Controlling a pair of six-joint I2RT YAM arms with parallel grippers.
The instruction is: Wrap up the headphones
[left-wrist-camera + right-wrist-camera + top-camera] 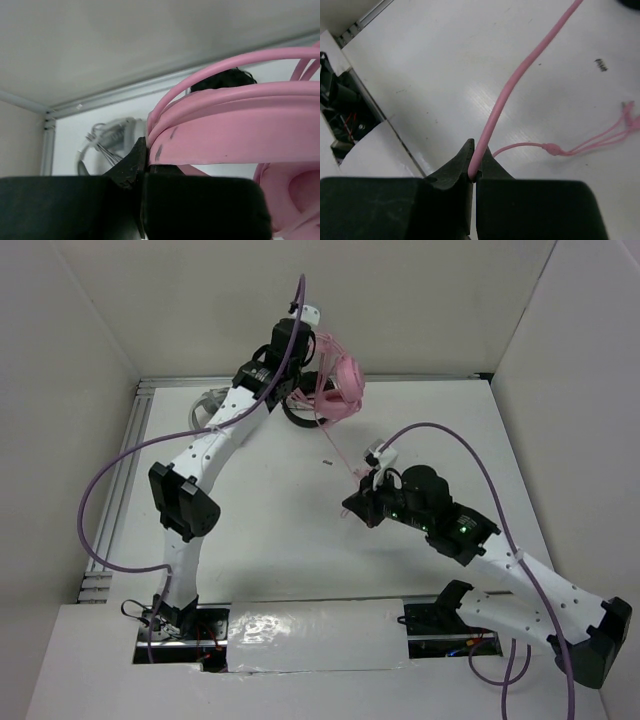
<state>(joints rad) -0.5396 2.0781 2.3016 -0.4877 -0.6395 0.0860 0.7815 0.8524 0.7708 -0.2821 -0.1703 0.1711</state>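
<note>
The pink headphones (pixel 340 380) hang in the air near the back of the table, held by my left gripper (pixel 305 400). In the left wrist view the left gripper (pixel 145 167) is shut on the pink headband (pixel 225 140), with turns of cable lying along it and an ear cup (pixel 295 192) at the lower right. The thin pink cable (pixel 340 445) runs down from the headphones to my right gripper (pixel 355 502). In the right wrist view the right gripper (pixel 476 167) is shut on the cable (pixel 515 80); the cable's thin split end (pixel 580 145) lies on the table.
Grey-white headphones (pixel 210 405) lie at the back left, also in the left wrist view (pixel 107 137). Black headphones (pixel 298 418) lie under the pink ones. A small dark mark (pixel 601 64) is on the table. White walls enclose the table.
</note>
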